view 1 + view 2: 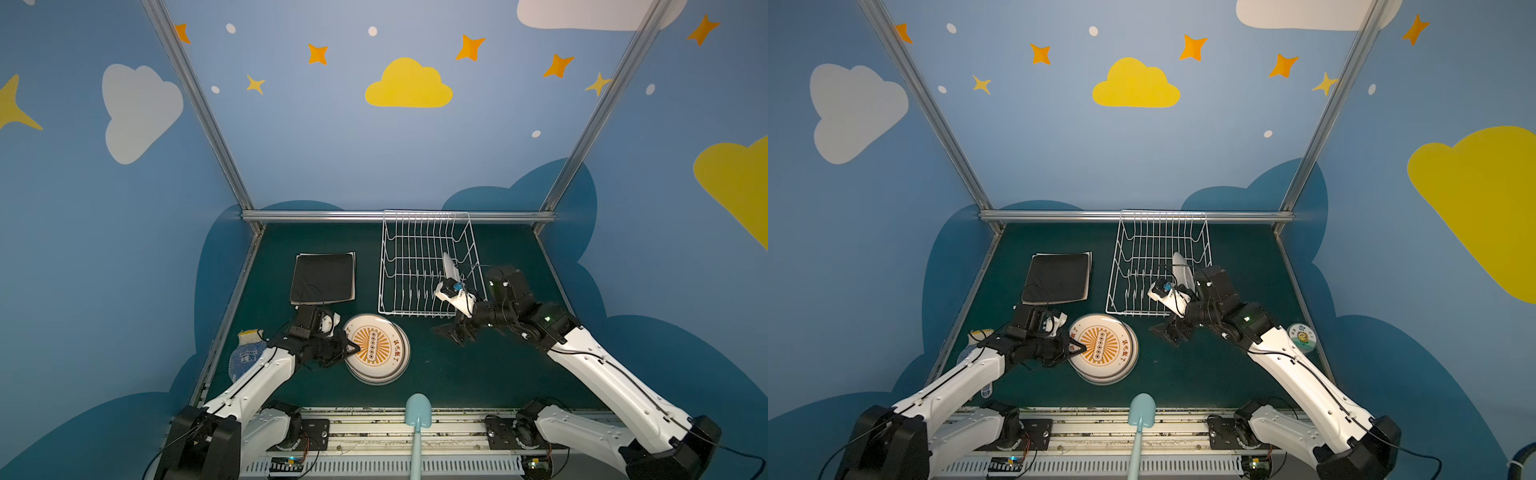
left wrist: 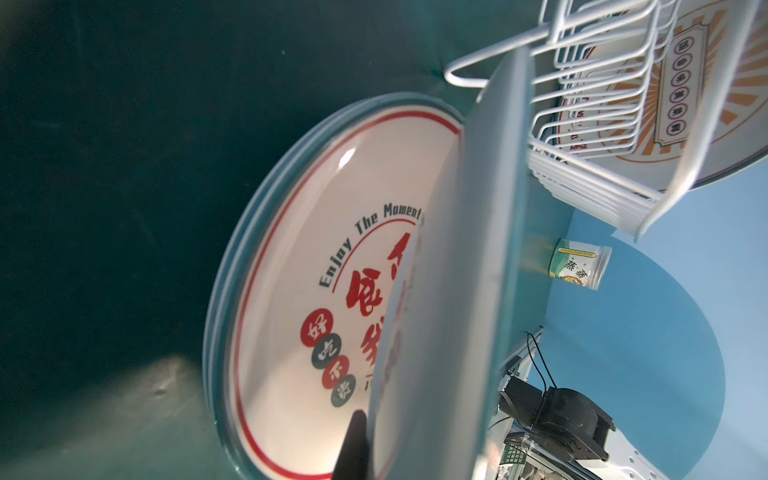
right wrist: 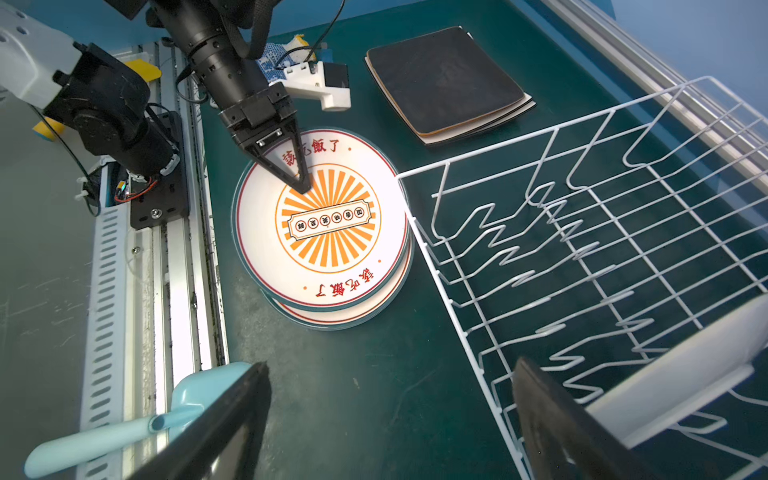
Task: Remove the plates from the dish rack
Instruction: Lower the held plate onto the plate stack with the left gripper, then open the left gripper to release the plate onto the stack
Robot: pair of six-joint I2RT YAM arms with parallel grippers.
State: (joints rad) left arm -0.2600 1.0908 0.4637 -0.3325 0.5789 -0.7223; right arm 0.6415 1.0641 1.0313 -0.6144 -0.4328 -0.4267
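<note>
The left gripper (image 3: 301, 185) is pinching the rim of the top round plate (image 3: 328, 232) of the stack (image 3: 353, 320), beside the dish rack (image 3: 582, 249). The right gripper (image 3: 390, 365) is hanging wide open, holding nothing, near a white plate (image 1: 450, 268) standing in the rack's near right side.

Down at the front of the green table mat (image 1: 457, 374), a pale blue scoop (image 1: 417, 409), blade at the mat's edge, handle trailing toward the camera. Left edge: a blue-and-white patterned cloth (image 1: 243, 359) with a yellow end. Right edge, in a top view, a clear lidded cup (image 1: 1302, 337) standing upright
</note>
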